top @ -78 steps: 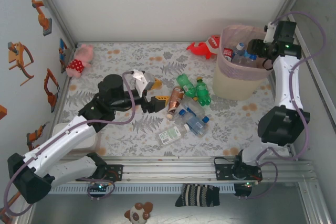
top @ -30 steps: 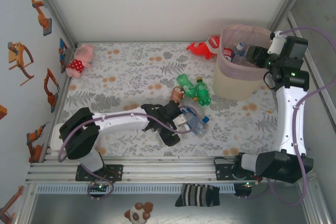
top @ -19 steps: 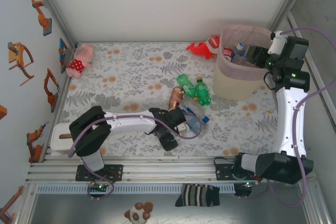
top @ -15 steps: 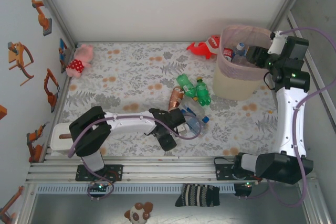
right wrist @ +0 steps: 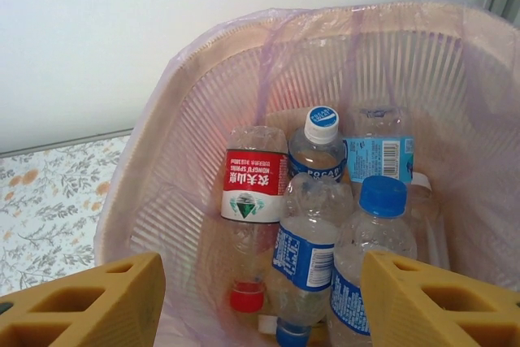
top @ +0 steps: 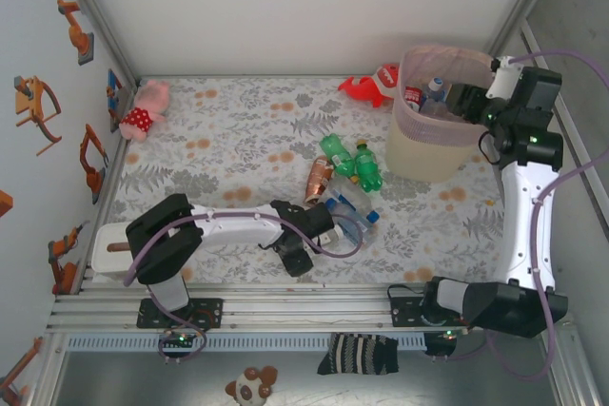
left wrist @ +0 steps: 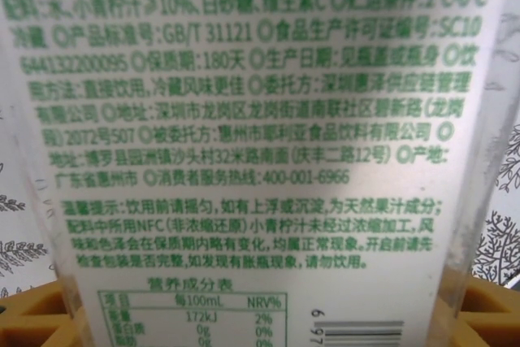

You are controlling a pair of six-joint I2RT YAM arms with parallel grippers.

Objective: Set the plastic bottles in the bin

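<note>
A clear plastic bottle (left wrist: 260, 160) with a white label and green print lies between my left gripper's (left wrist: 260, 314) yellow fingers (left wrist: 36, 318), which sit against both of its sides. Seen from above, the left gripper (top: 322, 228) is down at the near edge of a bottle pile on the mat: two green ones (top: 352, 159), a brown one (top: 318, 178) and clear blue-capped ones (top: 354, 218). My right gripper (top: 463, 99) hovers open over the bin (top: 419, 154), nothing between its fingers (right wrist: 262, 298). Inside the pink-lined bin (right wrist: 203, 46) lie several bottles, one red-labelled (right wrist: 254, 184).
A pink plush toy (top: 143, 109) lies at the far left corner and a red toy (top: 366, 90) to the left of the bin. A white box (top: 107, 246) sits at the near left beside the left arm. Walls close the mat on three sides.
The left arm came down from above the mat onto the near side of the bottle pile, and its jaws narrowed around the white-labelled bottle. The right gripper stayed over the bin.
</note>
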